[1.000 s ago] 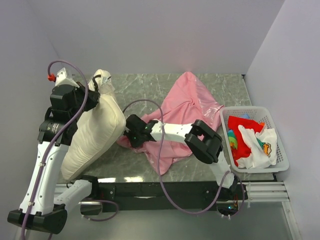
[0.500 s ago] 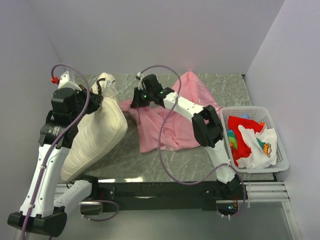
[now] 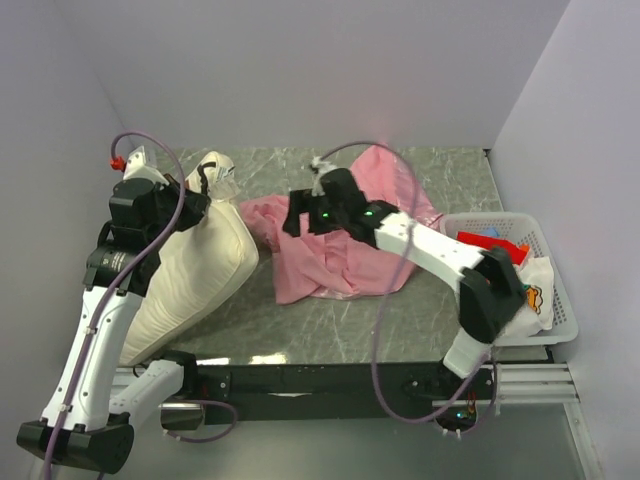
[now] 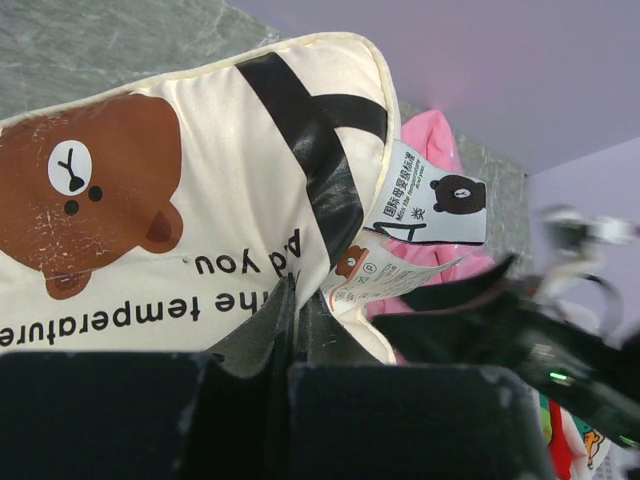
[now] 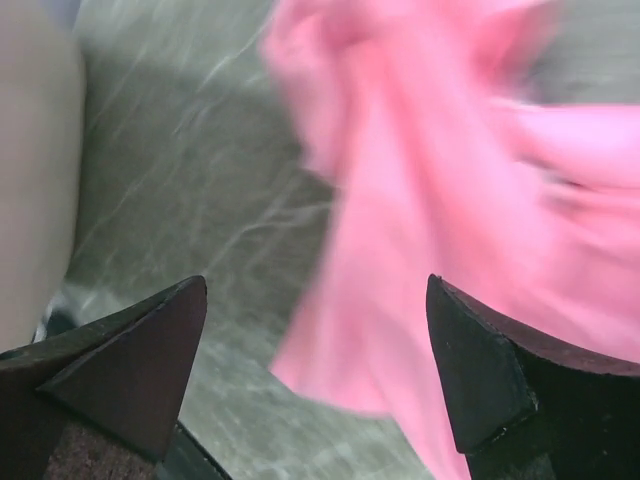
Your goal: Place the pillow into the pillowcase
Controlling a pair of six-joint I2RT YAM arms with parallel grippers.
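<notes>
The cream pillow [image 3: 195, 270] leans on its edge at the table's left; the left wrist view shows its brown bear print [image 4: 100, 190] and paper tags. My left gripper [image 3: 200, 195] is shut on the pillow's top edge, the fabric pinched between the fingers [image 4: 297, 310]. The pink pillowcase [image 3: 340, 265] lies crumpled mid-table, just right of the pillow. My right gripper [image 3: 290, 215] hovers over the pillowcase's left end with its jaws wide open [image 5: 315, 340] and nothing between them; pink cloth [image 5: 450, 200] lies below.
A white basket [image 3: 560, 290] at the right table edge holds a red cloth [image 3: 490, 238] and a white printed cloth [image 3: 535, 290]. Grey walls close in the left, back and right. Bare marble table [image 5: 180, 200] shows between pillow and pillowcase.
My right gripper dragged the pillowcase's near-left part toward the back, then opened and let it go; the cloth has dropped into a heap. The left gripper kept its hold on the pillow.
</notes>
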